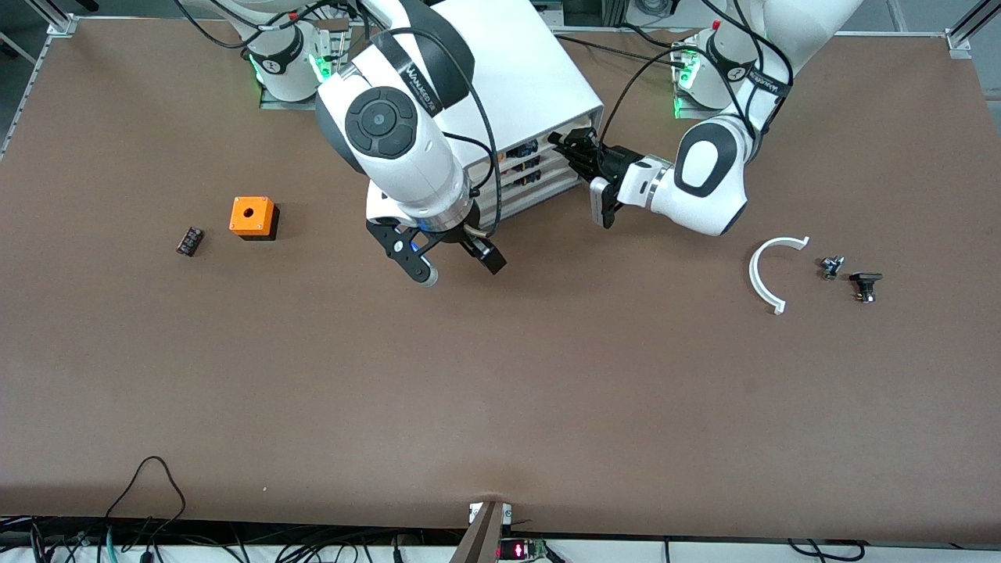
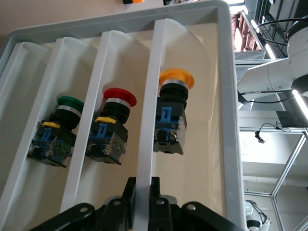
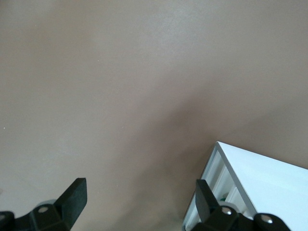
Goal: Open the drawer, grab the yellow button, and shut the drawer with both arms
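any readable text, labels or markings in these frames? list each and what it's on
"WANXEED" or similar, uncertain: white lettering on the black band of the right arm; the smaller print after it is too small to read.
White lettering on the black band of the left arm: too small to read.
Pale labels on the push-buttons' clear bases in the cabinet, left wrist view: blurred, unreadable.
Nothing else carries text.

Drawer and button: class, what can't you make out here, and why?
- Front view: the left gripper covers the drawer front; how far the drawer is out is hidden.
- Front view: the button is too small.
- Left wrist view: the left gripper, shut on the drawer's lip, is cut off by the edge.
- Right wrist view: the open right gripper over the table sees only a cabinet corner.
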`<state>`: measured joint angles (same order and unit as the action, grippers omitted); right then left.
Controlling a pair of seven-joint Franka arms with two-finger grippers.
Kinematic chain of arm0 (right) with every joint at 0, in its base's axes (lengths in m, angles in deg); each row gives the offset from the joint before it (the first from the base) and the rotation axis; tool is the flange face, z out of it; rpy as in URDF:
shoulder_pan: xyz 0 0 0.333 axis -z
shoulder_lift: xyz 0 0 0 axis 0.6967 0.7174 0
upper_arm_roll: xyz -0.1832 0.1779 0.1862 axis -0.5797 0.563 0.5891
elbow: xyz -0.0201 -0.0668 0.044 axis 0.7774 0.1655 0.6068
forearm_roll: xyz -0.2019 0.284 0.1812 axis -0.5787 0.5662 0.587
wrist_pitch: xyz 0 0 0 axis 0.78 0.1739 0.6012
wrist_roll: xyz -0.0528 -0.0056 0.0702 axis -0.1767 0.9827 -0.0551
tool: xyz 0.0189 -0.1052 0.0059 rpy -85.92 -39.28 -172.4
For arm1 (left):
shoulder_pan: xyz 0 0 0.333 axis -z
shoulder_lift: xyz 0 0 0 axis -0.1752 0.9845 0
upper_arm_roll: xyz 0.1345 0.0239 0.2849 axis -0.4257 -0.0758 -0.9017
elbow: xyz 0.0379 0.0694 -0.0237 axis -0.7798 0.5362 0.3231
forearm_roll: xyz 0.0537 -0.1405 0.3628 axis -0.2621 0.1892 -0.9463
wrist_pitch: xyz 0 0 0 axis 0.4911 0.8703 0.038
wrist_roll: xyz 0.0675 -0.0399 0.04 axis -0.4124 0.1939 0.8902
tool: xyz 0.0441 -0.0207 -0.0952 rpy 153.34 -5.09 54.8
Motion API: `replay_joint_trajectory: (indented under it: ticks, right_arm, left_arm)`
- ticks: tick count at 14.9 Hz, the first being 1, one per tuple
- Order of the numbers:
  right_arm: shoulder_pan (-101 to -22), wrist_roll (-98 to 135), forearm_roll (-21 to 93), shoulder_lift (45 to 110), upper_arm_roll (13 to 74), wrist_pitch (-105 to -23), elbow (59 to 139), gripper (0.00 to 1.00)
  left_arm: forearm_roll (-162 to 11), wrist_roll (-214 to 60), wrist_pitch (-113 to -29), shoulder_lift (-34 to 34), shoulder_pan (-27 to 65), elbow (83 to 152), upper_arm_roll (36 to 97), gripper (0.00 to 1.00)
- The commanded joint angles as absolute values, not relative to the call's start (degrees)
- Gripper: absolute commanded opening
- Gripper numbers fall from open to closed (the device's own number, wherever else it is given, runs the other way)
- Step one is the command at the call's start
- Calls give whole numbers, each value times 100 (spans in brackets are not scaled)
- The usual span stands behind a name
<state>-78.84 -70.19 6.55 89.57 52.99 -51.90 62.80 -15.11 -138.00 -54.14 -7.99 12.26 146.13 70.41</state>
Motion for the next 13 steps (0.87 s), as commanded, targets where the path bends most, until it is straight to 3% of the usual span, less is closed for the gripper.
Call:
replay_joint_trajectory:
  ticks: [1, 10, 11, 12, 13]
  right_arm:
    - [-7897, -7137, 889, 9108, 5315, -5134, 5920, 100]
    - [-7905, -7356, 951, 9108, 5342, -5222, 5867, 100]
    - [-7932, -7417, 951, 9108, 5342, -5266, 5867, 100]
    - [-7967, -7444, 951, 9100, 5342, -5318, 5867, 100]
    - [-7984, -7444, 951, 9099, 5333, -5328, 5867, 100]
  left_arm:
    - [-1444, -13805, -5452, -866, 1106, 14564, 7033, 0]
    - [-3053, -13604, -5443, 223, 271, 12877, 7015, 0]
    - [-3062, -13446, -5443, 233, 271, 12797, 7015, 24]
    - [-3071, -13245, -5443, 215, 262, 12770, 7015, 99]
    - [-3071, -13121, -5435, 206, 236, 12701, 7015, 100]
